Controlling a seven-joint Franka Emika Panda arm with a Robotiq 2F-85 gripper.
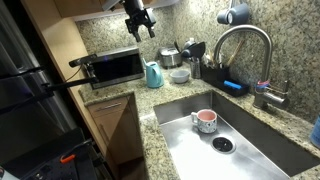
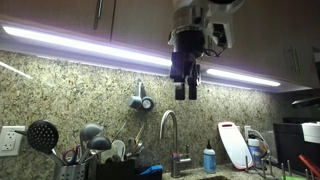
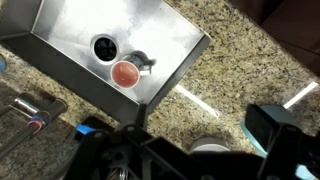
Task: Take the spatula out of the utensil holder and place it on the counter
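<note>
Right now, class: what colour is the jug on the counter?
Teal; the jug shows best in an exterior view.

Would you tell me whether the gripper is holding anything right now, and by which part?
Nothing: the gripper hangs open and empty, high above the counter.

Black fingers (image 2: 180,91), pale grey wrist (image 2: 197,12)

A speckled granite backsplash (image 2: 60,95) was lit by a light strip (image 2: 80,42) fixed beneath wooden upper cabinets (image 2: 50,12); a wall outlet (image 2: 10,142) was seen.
</note>
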